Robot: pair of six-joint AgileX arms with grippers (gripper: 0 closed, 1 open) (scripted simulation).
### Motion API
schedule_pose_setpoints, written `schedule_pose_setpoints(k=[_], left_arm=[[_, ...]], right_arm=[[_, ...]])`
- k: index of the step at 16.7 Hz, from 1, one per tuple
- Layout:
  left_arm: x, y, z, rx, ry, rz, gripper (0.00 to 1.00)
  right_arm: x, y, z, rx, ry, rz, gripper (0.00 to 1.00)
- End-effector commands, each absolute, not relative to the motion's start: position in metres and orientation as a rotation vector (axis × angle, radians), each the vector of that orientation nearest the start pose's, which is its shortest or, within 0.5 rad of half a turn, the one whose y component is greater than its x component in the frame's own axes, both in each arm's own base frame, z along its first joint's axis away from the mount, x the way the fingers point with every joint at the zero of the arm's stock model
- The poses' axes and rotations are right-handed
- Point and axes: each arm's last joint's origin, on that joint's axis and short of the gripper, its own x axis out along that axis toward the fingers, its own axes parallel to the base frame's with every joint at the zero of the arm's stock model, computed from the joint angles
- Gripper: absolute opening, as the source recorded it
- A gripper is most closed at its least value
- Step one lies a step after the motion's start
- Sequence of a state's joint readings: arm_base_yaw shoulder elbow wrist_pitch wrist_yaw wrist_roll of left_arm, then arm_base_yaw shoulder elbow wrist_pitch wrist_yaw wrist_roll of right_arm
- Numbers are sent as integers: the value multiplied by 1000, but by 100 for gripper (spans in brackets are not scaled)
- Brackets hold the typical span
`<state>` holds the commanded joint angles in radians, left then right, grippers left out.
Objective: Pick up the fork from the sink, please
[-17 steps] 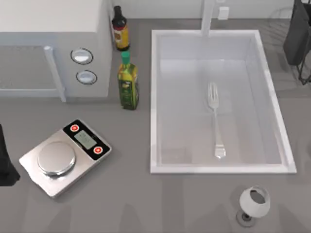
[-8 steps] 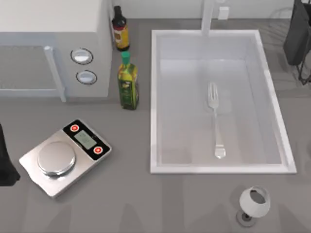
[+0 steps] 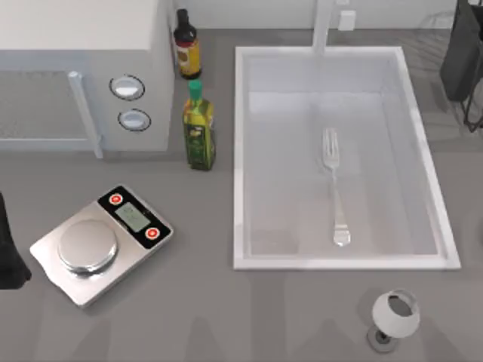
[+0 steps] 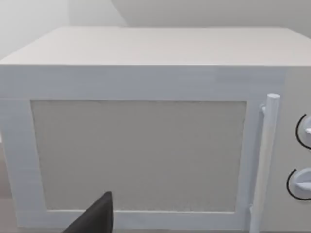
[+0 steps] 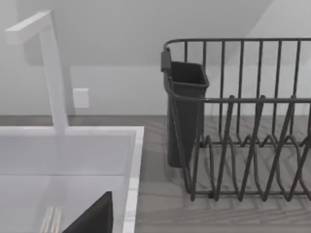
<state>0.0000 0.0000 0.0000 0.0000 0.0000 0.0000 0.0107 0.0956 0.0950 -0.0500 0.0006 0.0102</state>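
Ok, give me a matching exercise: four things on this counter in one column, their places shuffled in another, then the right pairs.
Things:
1. fork
2. green-capped oil bottle
3. kitchen scale
4. white cup

Places:
A. on the counter below the sink's lower right corner
B. lying in the basin
C. standing between microwave and sink
D. below the microwave, at the counter's left

Pairs: 1-B, 2-C, 3-D, 4-A

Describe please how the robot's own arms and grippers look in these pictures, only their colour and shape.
Little of them shows. The left arm is a plain black mass at the table's left edge; the right arm is not visible in the top view. Each wrist view has one black, matte, wedge-shaped finger. No cables or markings are visible.
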Motion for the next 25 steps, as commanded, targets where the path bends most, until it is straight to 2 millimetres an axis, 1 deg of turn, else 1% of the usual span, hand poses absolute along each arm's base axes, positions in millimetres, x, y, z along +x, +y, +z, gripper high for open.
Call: schedule_pose_setpoints(k=[2,4,6,7,9,11,13,14,15,17,18,20,22,23,25], left_arm=[[106,-1,160,0,0,0,100],[106,-1,160,0,0,0,100],[106,-1,160,0,0,0,100],[106,-1,160,0,0,0,100],[106,-1,160,0,0,0,100],[106,-1,160,0,0,0,100],[106,-1,160,0,0,0,100],[106,-1,160,0,0,0,100],[106,-1,160,0,0,0,100],[106,-1,160,0,0,0,100],[106,-1,160,0,0,0,100],[106,-1,160,0,0,0,100],[106,-1,160,0,0,0,100],[106,-1,160,0,0,0,100],[106,-1,160,0,0,0,100]], right_arm=[[111,2,202,19,109,21,100],[119,4,229,30,185,34,100],[135,8,259,43,279,48,100],[146,10,274,49,332,55,100],[175,17,302,60,445,69,100],[212,28,324,69,571,81,100],[255,41,337,76,703,89,100],[278,49,339,78,771,91,100],[301,58,339,79,840,92,100],[346,78,329,79,976,89,100],[367,89,320,76,1042,86,100],[404,111,296,69,1168,75,100],[432,131,266,57,1281,60,100],[444,141,250,50,1333,52,100],[460,158,220,37,1421,34,100]])
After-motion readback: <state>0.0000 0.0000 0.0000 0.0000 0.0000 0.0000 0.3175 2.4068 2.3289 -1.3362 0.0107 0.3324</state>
